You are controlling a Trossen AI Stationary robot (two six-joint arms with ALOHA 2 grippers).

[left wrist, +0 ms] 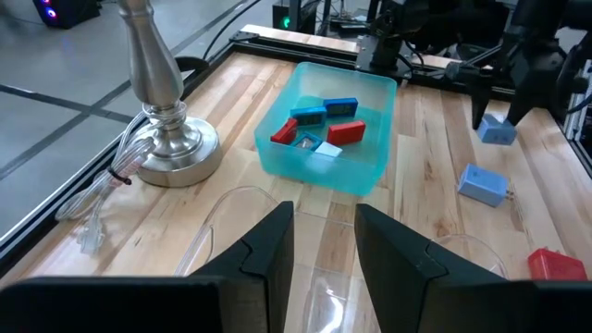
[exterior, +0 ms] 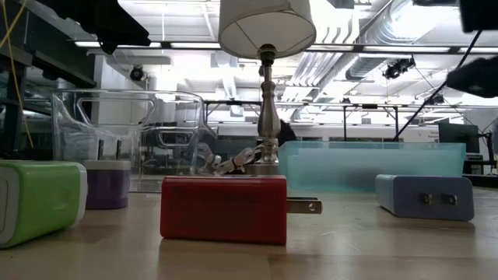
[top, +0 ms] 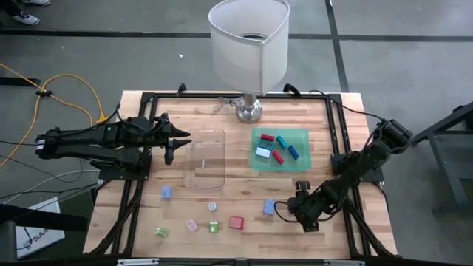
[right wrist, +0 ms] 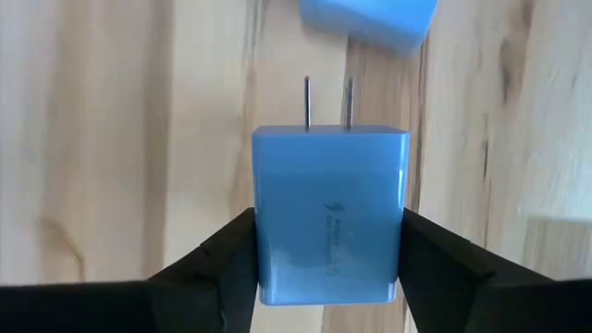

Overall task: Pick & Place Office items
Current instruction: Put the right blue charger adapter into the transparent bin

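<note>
My right gripper [right wrist: 329,268] is shut on a blue plug-in charger block [right wrist: 329,217] and hangs above the table's near right part, as the left wrist view also shows [left wrist: 497,131]. Under it a pale blue block [top: 269,207] lies flat on the wood. More office items lie along the near edge: a red charger [top: 236,222], green pieces [top: 214,227], a pink one [top: 192,224] and a pale blue one [top: 167,192]. Red, blue and white pieces lie in the green tray [top: 301,164]. My left gripper [left wrist: 324,250] waits open over the clear tray's [top: 205,157] left rim. My right gripper pinches the blue charger block between its two fingers [right wrist: 217,264], on two opposite narrow sides [right wrist: 266,254], at the end away from the prongs. The fingers slant steeply down from above. The block is lifted clear of the table, its prongs [right wrist: 328,102] pointing out past the fingertips.
A table lamp [top: 249,44] with a white shade stands at the far middle, its coiled cord [left wrist: 102,190] beside the base. A black frame [top: 336,133] runs round the table. Bare wood lies between the two trays and the near row of pieces.
</note>
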